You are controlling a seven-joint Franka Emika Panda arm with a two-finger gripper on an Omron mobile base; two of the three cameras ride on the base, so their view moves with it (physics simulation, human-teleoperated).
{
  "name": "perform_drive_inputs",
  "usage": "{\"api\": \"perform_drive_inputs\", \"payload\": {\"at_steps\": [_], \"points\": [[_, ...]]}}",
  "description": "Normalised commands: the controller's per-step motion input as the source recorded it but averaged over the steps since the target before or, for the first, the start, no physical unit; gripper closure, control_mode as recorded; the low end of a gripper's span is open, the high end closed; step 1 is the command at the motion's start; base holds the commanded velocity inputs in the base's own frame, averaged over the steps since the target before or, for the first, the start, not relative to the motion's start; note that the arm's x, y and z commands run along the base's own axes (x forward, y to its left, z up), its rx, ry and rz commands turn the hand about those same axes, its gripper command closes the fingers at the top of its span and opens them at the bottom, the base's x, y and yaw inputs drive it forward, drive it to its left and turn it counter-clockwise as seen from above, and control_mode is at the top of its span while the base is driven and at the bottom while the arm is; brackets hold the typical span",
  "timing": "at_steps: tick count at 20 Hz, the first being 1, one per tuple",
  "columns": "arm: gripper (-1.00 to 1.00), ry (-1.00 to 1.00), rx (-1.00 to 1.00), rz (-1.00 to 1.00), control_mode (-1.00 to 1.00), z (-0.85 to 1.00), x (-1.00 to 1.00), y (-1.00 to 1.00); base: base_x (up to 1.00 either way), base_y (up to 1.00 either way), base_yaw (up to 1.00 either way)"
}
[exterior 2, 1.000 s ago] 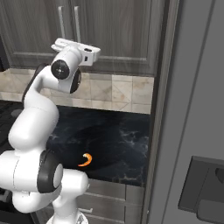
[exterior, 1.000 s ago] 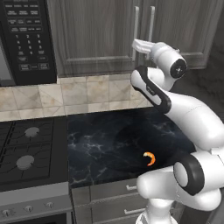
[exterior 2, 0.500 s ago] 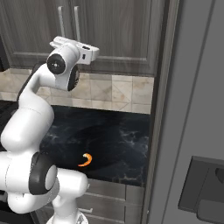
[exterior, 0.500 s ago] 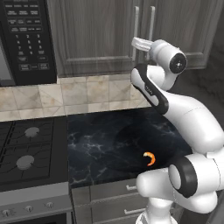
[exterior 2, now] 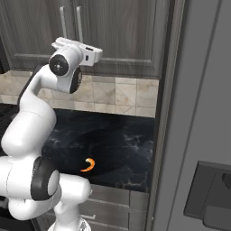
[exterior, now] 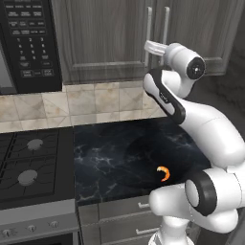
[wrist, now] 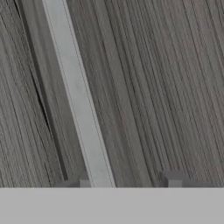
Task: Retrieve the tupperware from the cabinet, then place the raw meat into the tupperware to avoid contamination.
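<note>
gleaming flat silver bar handle (wrist: pixel 78 100) crossing streaked wood-grain cabinet (wrist: pixel 157 87).

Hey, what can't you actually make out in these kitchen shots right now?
- What the cabinet holds: its closed doors hide the inside in both base views.
- The grip: in the hand view the gripper tips show near the bottom edge, but contact with the handle is unclear.
- Button labels on the microwave: too small to read in the left base view.

Closed cabinet (exterior: pixel 115 38) doors block the inside; the black counter (exterior: pixel 115 158) lies open around raw meat (exterior: pixel 163 173).
</note>
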Motion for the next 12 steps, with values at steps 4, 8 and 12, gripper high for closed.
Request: {"api": "perform_drive_inputs", "payload": {"at_steps": [4,8,12], "points": [[1.0,0.0,0.0,0.06,-1.0,-0.03,0.12,-0.02,0.0,0.0,0.0],[1.0,-0.01,0.03,0.04,-1.0,0.01,-0.01,-0.13,0.0,0.0,0.0],[1.0,-0.01,0.04,0.02,-1.0,0.05,-0.11,-0.25,0.0,0.0,0.0]]}}
